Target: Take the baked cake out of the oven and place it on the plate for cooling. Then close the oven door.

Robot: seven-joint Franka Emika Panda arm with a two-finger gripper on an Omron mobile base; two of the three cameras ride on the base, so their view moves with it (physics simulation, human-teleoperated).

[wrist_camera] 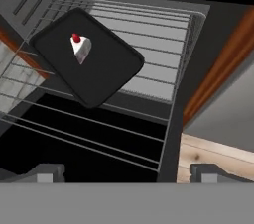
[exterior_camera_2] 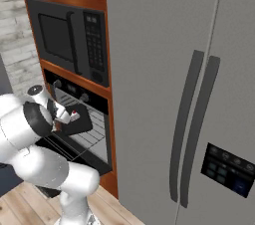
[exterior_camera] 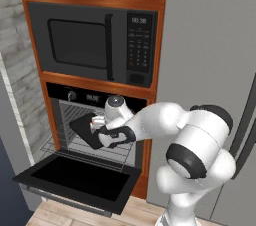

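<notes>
Two-finger dark gripper (wrist_camera: 126,172) hangs with its jaws spread wide and nothing between them, over the dropped-open wide black oven door (exterior_camera: 75,177). Ahead of it and to the upper left in the hand view, the small whitish wedge of cake (wrist_camera: 82,48) with 1 red spot sits on a flat black rounded tray (wrist_camera: 99,64), well apart from the fingertips. That tray rests skewed on a wire rack (wrist_camera: 149,54) inside the black built-in oven (exterior_camera: 67,95).

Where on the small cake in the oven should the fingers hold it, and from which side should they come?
Probably by its two slanted side faces, coming from above. The cake is a small wedge lying on a flat dark tray on the oven rack, so there is no room underneath. The red spot marks the top; gripping low on the sides avoids it. The open gripper is apart from it.
</notes>
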